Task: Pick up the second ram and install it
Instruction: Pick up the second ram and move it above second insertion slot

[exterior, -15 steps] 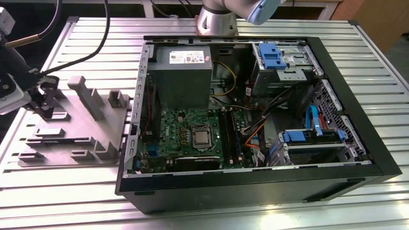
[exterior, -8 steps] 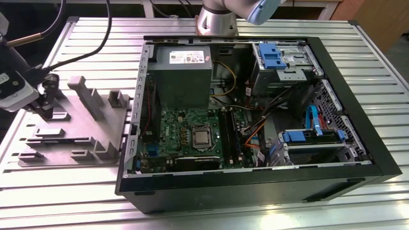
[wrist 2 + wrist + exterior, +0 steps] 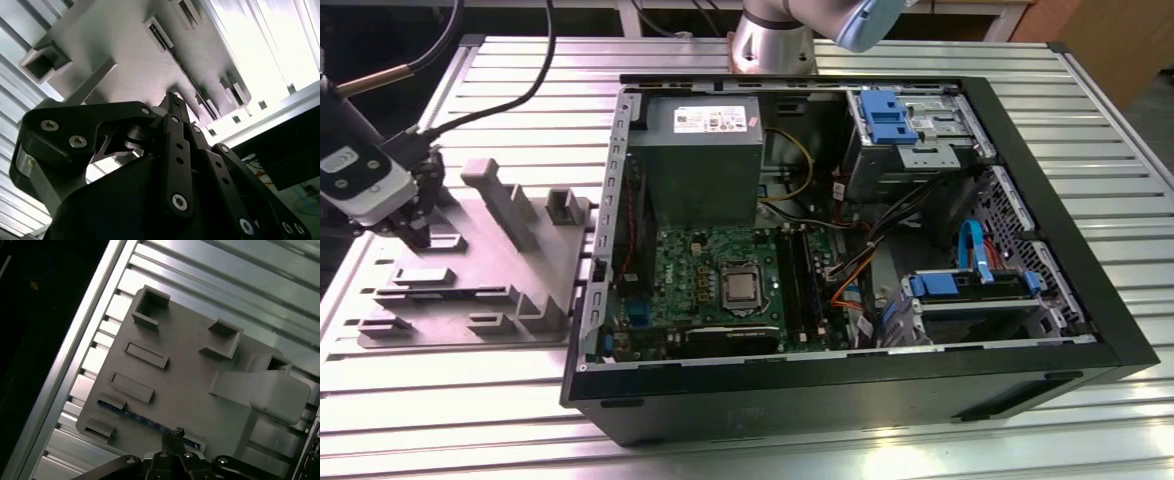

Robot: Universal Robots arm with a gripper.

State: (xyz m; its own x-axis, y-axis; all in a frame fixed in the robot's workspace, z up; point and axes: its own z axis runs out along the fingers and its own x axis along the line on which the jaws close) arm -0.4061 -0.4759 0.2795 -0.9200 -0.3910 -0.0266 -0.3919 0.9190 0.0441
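Observation:
The second ram (image 3: 135,416) is a thin dark stick with a bluish edge, standing on edge in a long slot at one border of the grey holder tray (image 3: 190,385). My gripper (image 3: 177,432) is down at the stick's middle, its fingers pressed together across the top edge. In the second wrist view the gripper (image 3: 172,98) has its black fingers (image 3: 176,131) closed together just over the tray's slots. In the exterior view the gripper (image 3: 416,238) is low over the tray (image 3: 520,320) at that view's left. The stick still sits in its slot.
An open computer case (image 3: 1067,300) lies to the exterior view's right of the tray, with a green motherboard (image 3: 707,280), memory slots (image 3: 803,285), a power supply (image 3: 700,160) and loose cables inside. A tall post (image 3: 500,200) rises from the tray close to the gripper.

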